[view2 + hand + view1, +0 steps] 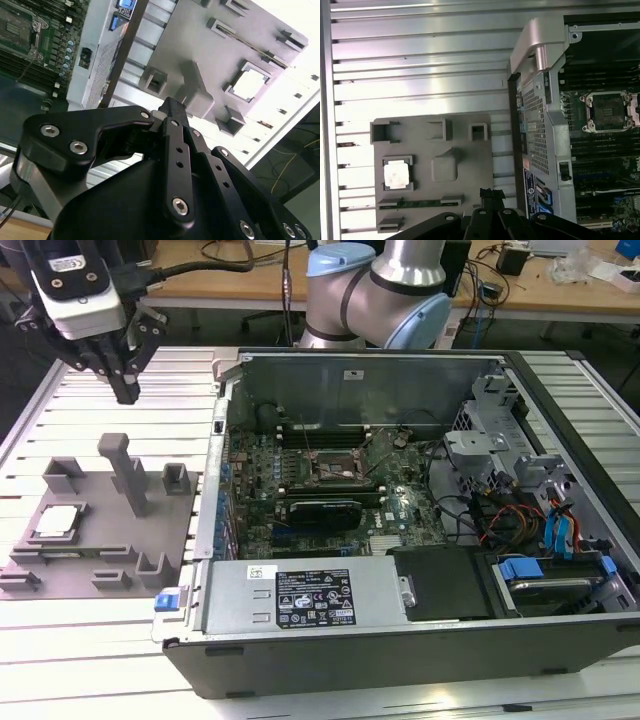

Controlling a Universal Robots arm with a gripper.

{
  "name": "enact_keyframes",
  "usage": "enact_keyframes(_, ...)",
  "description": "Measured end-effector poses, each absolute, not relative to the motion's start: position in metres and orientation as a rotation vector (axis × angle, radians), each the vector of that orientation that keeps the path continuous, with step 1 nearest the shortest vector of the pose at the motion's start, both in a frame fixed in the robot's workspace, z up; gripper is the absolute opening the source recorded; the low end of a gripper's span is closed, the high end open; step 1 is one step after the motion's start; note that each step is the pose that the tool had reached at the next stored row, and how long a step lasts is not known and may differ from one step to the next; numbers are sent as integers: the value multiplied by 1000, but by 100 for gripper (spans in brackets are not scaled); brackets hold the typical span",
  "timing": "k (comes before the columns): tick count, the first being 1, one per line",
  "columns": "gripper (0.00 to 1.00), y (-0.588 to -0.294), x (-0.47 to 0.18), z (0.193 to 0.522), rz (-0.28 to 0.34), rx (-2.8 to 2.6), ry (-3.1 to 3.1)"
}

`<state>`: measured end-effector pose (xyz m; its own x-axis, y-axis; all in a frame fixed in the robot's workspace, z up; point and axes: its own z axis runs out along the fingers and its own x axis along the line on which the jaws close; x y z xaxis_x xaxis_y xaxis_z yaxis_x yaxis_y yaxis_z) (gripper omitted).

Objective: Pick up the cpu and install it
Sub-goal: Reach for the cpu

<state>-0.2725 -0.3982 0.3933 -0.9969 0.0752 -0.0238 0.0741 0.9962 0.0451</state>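
Note:
The cpu [57, 520], a small square chip with a silvery-white top, lies in a square recess at the exterior view's left end of the grey fixture plate [100, 555]. It also appears in both wrist views [248, 84] [396, 175]. My gripper [127, 390] hangs above the slatted table behind the plate, well above the cpu and a little to its right in the exterior view. Its dark fingers are pressed together with nothing between them [172, 106] [492, 193]. The motherboard's open socket [335, 462] sits inside the computer case [610, 111].
The open computer case [400, 640] fills the exterior view's right, its metal side wall [215, 480] next to the plate. A tall grey post [125, 470] and small blocks rise from the plate. A memory stick [420, 203] lies in a plate slot. The robot's base [380, 290] stands behind the case.

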Motion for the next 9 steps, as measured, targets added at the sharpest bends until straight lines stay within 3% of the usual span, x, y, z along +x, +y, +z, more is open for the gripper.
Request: enact_keyframes(9,11,-398,-304,392,69,117,3112)
